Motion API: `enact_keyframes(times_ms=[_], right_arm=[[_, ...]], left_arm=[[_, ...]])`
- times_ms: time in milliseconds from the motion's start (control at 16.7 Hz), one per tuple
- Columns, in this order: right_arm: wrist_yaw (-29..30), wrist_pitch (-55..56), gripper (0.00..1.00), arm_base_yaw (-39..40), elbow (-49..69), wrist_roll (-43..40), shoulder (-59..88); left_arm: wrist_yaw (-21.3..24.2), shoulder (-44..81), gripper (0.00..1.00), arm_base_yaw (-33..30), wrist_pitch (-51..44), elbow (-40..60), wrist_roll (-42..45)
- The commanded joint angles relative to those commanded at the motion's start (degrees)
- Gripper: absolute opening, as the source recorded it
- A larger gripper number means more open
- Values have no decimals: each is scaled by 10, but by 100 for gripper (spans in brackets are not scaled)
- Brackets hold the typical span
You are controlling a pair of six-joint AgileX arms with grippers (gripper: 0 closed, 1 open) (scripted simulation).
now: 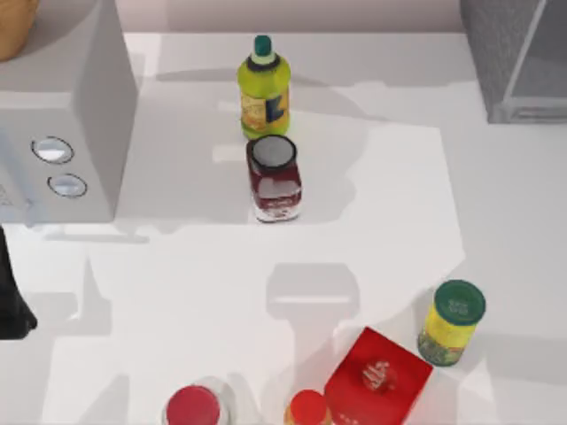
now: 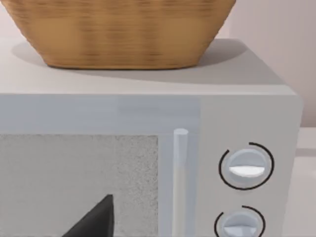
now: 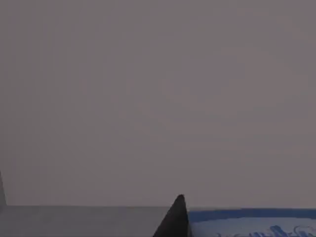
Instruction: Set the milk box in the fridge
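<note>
Blue-and-white card of the milk box [image 3: 252,223] is seen just beside a dark right finger [image 3: 174,219], seemingly grasped though the jaws' state cannot be told, while the fridge [image 1: 514,57] is judged already reached.

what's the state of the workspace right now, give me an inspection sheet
surface: white table, shadows across it, no spills seen
job's things: fridge at the top view's upper right corner; milk box, blue edge and blue lettering, right beside the right tool
clutter: light-grey box with two knobs at left, basket on top of it; yellow-green bottle; dark red jar; green-lidded can; red box; red-lidded jar; red-capped bottle
grippers: left tool facing the light-grey box's door; right tool by the milk box
cables: nothing seen
surroundings: plain pale wall
</note>
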Motion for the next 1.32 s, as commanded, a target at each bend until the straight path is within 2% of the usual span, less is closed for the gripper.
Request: enact_keyframes(times_ms=[240, 540, 1320], right_arm=[[11, -63, 0, 10, 84, 0, 42], [12, -69, 0, 12, 91, -1, 47], [12, -69, 98, 12, 91, -1, 47]], left_arm=[[0, 0, 100, 0, 0, 0, 0], [0, 0, 100, 0, 0, 0, 0], [0, 0, 100, 0, 0, 0, 0]])
